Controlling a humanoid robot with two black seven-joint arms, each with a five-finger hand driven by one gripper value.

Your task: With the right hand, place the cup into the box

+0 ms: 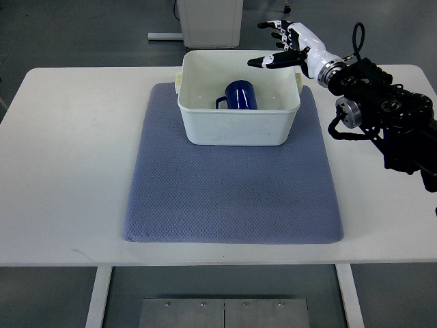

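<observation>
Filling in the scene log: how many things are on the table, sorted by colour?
Blue: 2, the cup and the mat
White: 1, the box
Total: 3
The right hand hovers open above the box's far right corner.

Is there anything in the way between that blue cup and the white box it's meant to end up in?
Nothing visible is in the way: the blue cup already lies on its side inside the white box. The right hand hangs open over the box's far right corner, holding nothing, apart from the cup.
</observation>
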